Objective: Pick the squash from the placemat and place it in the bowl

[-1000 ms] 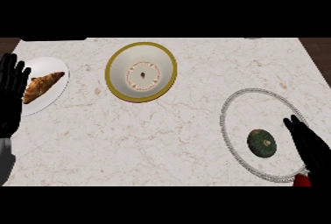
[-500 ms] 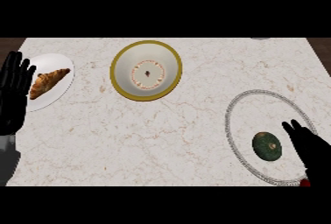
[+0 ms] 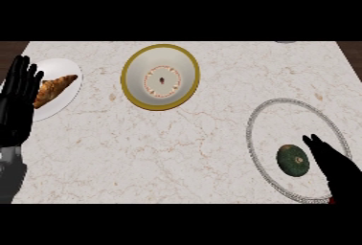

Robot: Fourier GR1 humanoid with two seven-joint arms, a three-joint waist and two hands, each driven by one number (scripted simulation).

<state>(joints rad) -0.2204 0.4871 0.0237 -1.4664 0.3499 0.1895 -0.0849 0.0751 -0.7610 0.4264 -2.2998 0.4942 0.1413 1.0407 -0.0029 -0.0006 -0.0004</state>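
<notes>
Squash [image 3: 293, 160], round, dark green with a pale stem, on placemat [image 3: 263, 119] beside open, empty right hand [image 3: 341, 171]

bowl: the gold-rimmed cream ceramic bowl [image 3: 160, 77] sits near the counter's [image 3: 191, 143] far edge, left of the middle.
placemat: the round pale placemat with a beaded silver border [image 3: 263, 118] lies by the right edge, toward the near right corner.
squash: the small dark green round squash [image 3: 293, 160] lies on the placemat's near half.
plate: the white round plate [image 3: 65, 94] sits at the left edge.
croissant: the golden-brown croissant [image 3: 54, 89] lies on the plate.
</notes>
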